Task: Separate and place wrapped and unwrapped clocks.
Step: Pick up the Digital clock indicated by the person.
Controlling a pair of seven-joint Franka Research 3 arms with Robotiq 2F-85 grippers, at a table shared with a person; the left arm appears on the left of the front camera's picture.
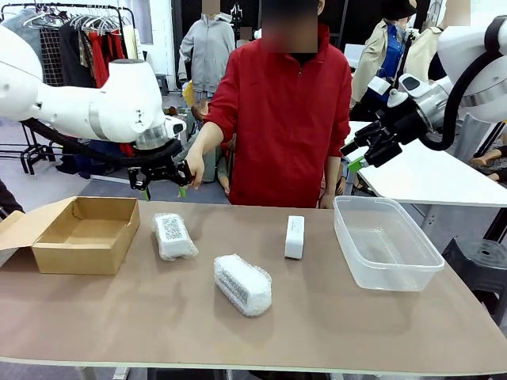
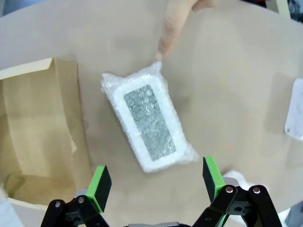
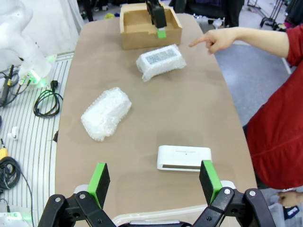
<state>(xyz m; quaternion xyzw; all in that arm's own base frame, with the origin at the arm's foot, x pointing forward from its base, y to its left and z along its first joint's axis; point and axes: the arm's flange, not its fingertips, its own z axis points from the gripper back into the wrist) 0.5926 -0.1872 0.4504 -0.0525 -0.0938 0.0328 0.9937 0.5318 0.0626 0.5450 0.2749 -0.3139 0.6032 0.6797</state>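
both grippers wide open, nothing held

the open brown cardboard box [image 1: 79, 257] sits at the tan table's [image 1: 356, 324] left edge. just right of it the left gripper [image 1: 164, 190] hangs with jaws spread wide and empty over the first bubble-wrapped white clock [image 1: 173, 235]. a person's hand [image 1: 194, 165] points at that clock's far corner. the second bubble-wrapped white clock [image 1: 242, 283] lies nearer the front edge, bare table around it. the bare smooth white clock [image 1: 294, 236] stands on edge mid-table, its faint print too small to read. the right gripper [image 1: 351, 156], equally wide and empty, hovers high near the clear plastic tub [image 1: 396, 273] by the right edge.
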